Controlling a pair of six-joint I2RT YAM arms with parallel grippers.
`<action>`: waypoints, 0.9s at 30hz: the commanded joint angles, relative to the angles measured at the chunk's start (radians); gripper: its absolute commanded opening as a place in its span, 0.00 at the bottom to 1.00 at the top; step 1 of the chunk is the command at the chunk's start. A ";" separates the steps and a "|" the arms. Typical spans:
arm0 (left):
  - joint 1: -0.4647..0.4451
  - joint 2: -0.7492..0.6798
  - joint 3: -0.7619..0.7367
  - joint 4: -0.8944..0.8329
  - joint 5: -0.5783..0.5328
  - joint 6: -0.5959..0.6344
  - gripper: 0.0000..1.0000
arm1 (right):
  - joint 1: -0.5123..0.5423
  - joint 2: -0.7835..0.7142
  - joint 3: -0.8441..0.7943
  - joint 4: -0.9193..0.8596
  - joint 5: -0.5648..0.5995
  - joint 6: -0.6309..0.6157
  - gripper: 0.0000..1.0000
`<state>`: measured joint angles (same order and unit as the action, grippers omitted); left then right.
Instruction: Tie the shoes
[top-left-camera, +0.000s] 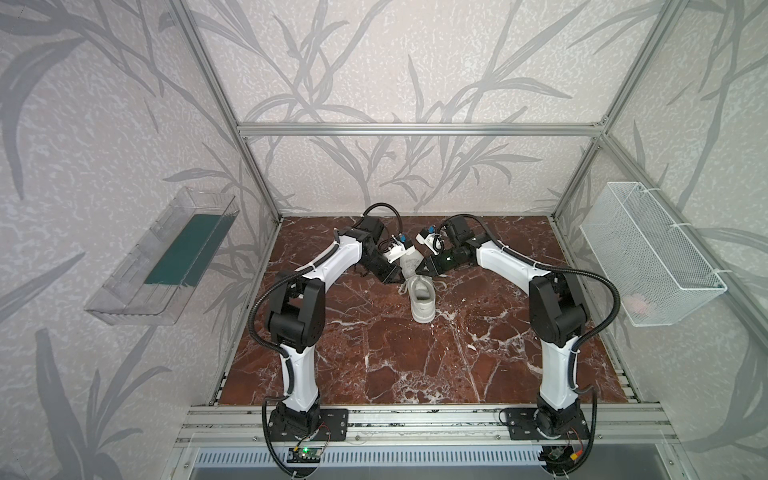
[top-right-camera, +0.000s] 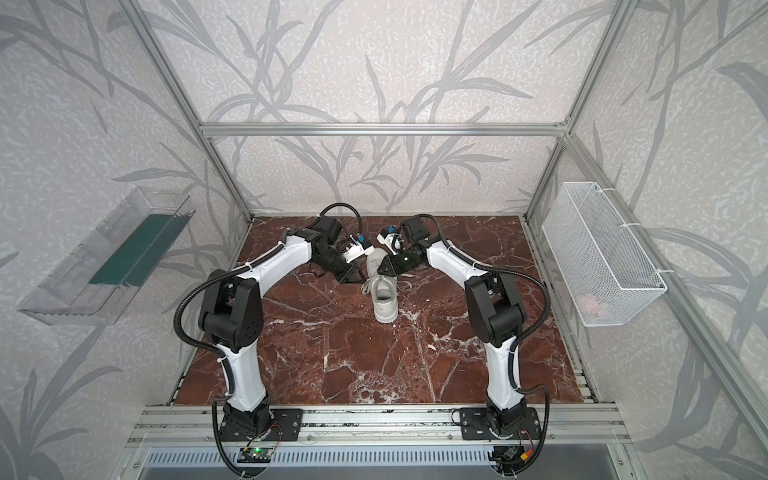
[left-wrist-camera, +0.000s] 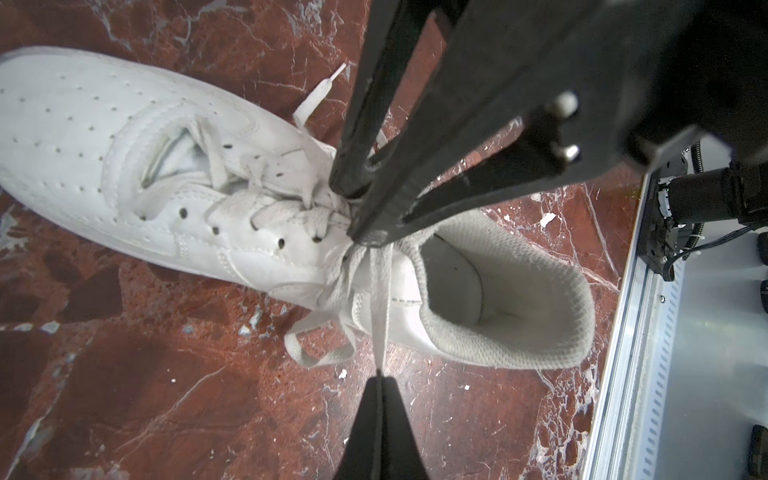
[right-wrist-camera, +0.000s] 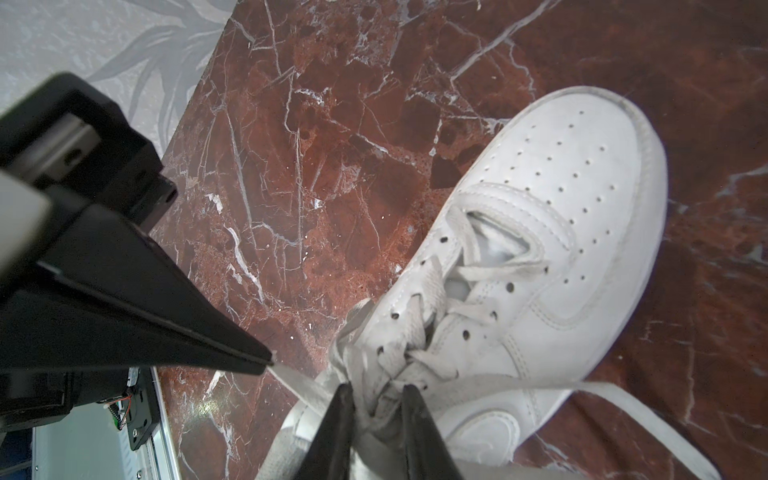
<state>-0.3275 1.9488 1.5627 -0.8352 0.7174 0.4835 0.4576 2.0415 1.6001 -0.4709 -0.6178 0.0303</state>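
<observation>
A white low-top shoe (top-left-camera: 422, 301) (top-right-camera: 384, 303) lies mid-table, toe pointing to the back. In the left wrist view, my left gripper (left-wrist-camera: 380, 374) is shut on a flat white lace (left-wrist-camera: 380, 299) that runs taut from the shoe's top eyelets. That gripper (top-left-camera: 397, 277) (top-right-camera: 356, 277) sits just left of the shoe. My right gripper (right-wrist-camera: 377, 392) (top-left-camera: 423, 268) presses down over the tongue, its jaws a little apart with the bunched lace crossing (right-wrist-camera: 380, 374) squeezed between them. A loose lace loop (left-wrist-camera: 320, 353) lies on the table beside the shoe (left-wrist-camera: 124, 145).
The tabletop is red-brown marble (top-left-camera: 374, 357). A clear plastic tray (top-left-camera: 162, 257) hangs on the left wall. On the right wall hangs a white wire basket (top-left-camera: 648, 253). Aluminium rails (top-left-camera: 415, 419) run along the front edge, and the arm bases stand there.
</observation>
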 joint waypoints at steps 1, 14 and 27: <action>0.013 -0.060 -0.052 -0.041 -0.041 -0.044 0.00 | -0.016 -0.007 -0.027 -0.015 0.041 -0.004 0.22; 0.026 -0.091 -0.173 0.033 -0.087 -0.186 0.00 | -0.037 -0.025 -0.047 -0.015 0.030 -0.017 0.22; 0.028 -0.045 -0.191 0.040 -0.106 -0.214 0.00 | -0.039 -0.027 -0.046 -0.017 0.023 -0.020 0.22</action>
<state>-0.3080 1.8839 1.3956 -0.7513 0.6460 0.2855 0.4381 2.0338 1.5734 -0.4492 -0.6407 0.0288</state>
